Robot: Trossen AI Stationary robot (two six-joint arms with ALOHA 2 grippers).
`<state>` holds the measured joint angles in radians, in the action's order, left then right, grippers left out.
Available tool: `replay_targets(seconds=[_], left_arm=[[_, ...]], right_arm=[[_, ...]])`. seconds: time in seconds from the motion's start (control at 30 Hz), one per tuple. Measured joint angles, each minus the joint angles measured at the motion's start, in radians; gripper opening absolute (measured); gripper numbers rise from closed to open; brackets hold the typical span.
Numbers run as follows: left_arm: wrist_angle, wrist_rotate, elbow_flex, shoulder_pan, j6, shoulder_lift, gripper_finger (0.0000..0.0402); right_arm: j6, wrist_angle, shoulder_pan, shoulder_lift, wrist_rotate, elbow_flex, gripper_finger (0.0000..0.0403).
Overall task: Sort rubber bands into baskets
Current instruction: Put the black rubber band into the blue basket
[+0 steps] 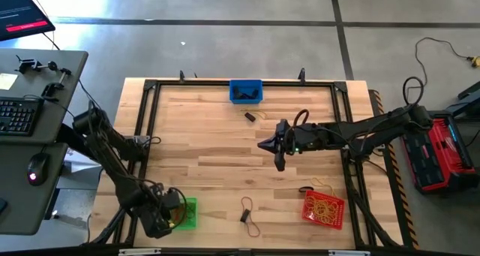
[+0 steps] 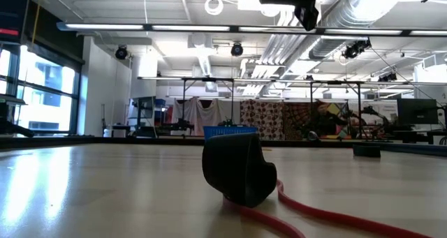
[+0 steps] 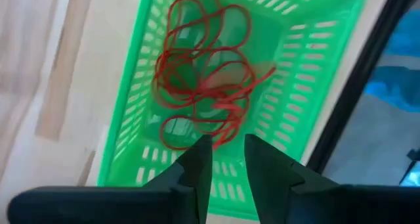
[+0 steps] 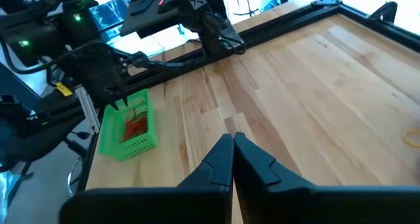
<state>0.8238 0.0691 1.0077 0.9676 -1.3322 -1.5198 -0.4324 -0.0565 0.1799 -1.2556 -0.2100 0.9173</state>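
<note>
— Wooden tabletop: where do things stand?
— Red bands lie in the green basket; the left gripper hovers above, slightly parted, empty. The right gripper, closed and empty, hangs mid-table; loose bands beside that basket likely come next.

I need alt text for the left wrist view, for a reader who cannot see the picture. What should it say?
A green basket holds a tangle of red rubber bands, seen from directly above. The left gripper hangs over the basket with its two dark fingers slightly apart and nothing between them. Pale wooden table shows beside the basket.
</note>
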Motion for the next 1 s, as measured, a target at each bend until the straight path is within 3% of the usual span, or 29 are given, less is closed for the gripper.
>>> replay_targets(seconds=[0.17, 0.33, 0.47, 0.6, 0.73, 0.87, 1.0], left_arm=[[-0.055, 0.045, 0.000, 0.000, 0.039, 0.028, 0.0066], [-0.126, 0.161, 0.000, -0.024, 0.139, 0.064, 0.0009], [-0.189, 0.235, 0.000, -0.092, 0.249, 0.084, 0.0003], [-0.298, 0.227, -0.010, -0.195, 0.413, 0.085, 0.0001], [-0.498, 0.152, -0.082, -0.310, 0.544, 0.084, 0.0000], [-0.760, 0.080, -0.175, -0.425, 0.629, 0.084, 0.0000], [-0.913, 0.071, -0.228, -0.531, 0.686, 0.084, 0.0000]], right_arm=[[-0.015, -0.013, 0.000, 0.000, -0.026, 0.000, 0.0000], [-0.040, -0.077, -0.011, 0.000, -0.026, 0.000, 0.0000], [-0.076, -0.153, -0.033, 0.000, -0.025, 0.000, 0.0000], [-0.131, -0.251, -0.057, 0.000, -0.009, 0.000, 0.0000], [-0.198, -0.393, -0.093, 0.000, 0.056, 0.000, 0.0003], [-0.225, -0.567, -0.141, 0.000, 0.104, 0.000, 0.0013], [-0.224, -0.695, -0.206, 0.000, 0.155, 0.000, 0.0029]])
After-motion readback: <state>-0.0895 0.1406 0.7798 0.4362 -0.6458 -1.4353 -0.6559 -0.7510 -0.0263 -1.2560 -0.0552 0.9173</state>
